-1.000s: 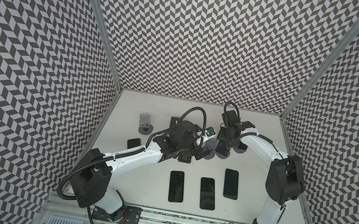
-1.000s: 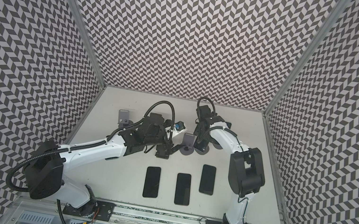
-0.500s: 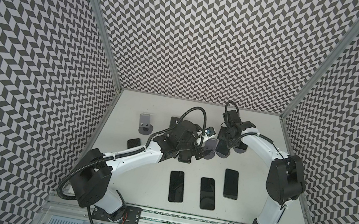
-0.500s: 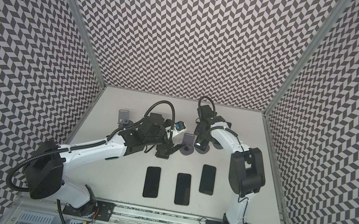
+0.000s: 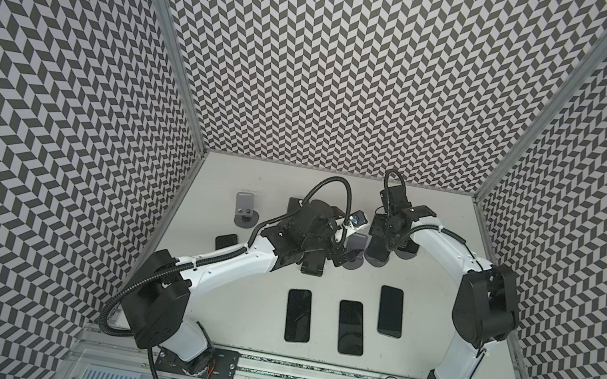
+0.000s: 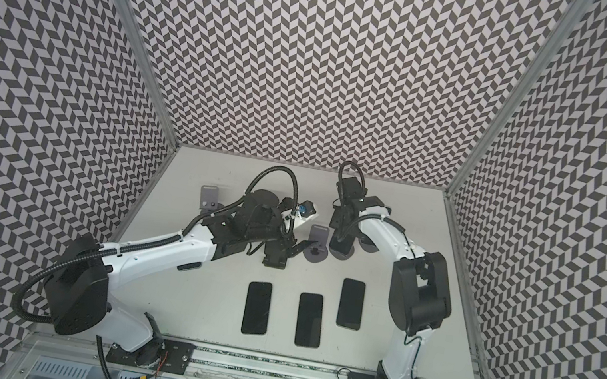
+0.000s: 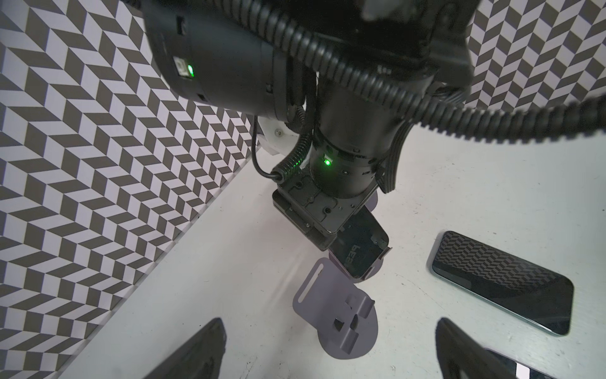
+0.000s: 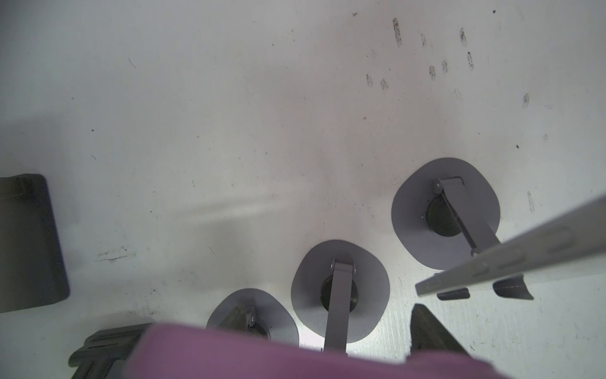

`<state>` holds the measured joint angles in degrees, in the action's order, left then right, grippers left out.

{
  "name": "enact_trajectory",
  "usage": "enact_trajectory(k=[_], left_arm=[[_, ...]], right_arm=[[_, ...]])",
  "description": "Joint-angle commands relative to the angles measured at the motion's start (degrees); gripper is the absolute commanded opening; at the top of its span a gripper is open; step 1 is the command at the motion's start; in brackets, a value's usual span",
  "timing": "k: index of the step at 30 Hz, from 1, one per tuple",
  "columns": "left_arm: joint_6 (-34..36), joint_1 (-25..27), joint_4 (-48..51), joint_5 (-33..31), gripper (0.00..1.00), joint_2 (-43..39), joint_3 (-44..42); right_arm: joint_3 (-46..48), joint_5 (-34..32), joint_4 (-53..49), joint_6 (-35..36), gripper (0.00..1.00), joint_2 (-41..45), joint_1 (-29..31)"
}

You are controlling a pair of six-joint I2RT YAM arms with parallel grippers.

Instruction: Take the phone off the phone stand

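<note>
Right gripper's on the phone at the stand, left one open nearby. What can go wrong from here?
1. The right gripper is shut on the phone by its top edge only, and it looks still seated in its stand: it may slip, or drag that up with it.
2. The open left gripper straddles the next stand, close by: the arms might clash on lift-out.
3. A flat phone lies just in front: tight set-down.
</note>
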<state>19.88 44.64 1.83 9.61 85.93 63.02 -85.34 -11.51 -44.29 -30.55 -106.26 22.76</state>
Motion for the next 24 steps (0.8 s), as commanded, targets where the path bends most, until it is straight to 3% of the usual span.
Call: enact_trajectory(k=[1, 24], left_arm=[[1.1, 0.3, 0.9, -0.4, 1.00, 0.4, 2.0], [-0.5, 0.3, 2.0, -0.2, 1.00, 0.4, 3.3]], right_arm=[[0.3, 0.0, 2.6, 1.4, 0.58, 3.3, -0.5], [2.4, 3.4, 4.6, 4.7, 0.54, 8.0, -1.1]])
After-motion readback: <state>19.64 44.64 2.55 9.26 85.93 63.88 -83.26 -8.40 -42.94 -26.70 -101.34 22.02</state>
